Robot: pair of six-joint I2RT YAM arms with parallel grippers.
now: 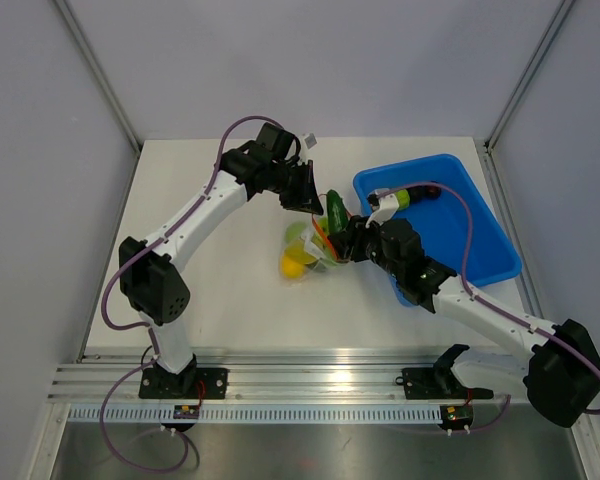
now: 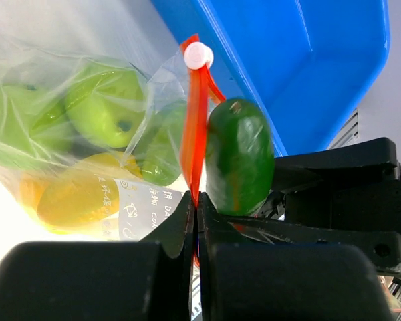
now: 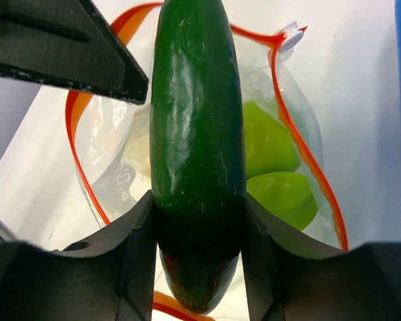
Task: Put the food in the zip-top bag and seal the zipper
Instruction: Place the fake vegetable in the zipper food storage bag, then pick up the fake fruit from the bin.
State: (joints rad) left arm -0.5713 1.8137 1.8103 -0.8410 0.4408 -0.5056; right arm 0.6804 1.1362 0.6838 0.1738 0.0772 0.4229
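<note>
Left gripper (image 2: 196,217) fills our near view, fingers clenched on the zipper (image 2: 194,127), holding one lip up so the mouth gapes. We note the bag (image 1: 308,250) mid-table between the arms, just left of the tray (image 1: 490,230), with green fruit (image 2: 107,107) and a yellow piece (image 2: 77,197) inside. White slider (image 2: 198,55) sits at the strip's end. Right gripper (image 3: 198,200) grasps a dark green vegetable (image 3: 197,134) lengthwise at the opening, we judge for a straight push in. We cannot tell whether its tip has passed the lip. Sealing not yet begun.
</note>
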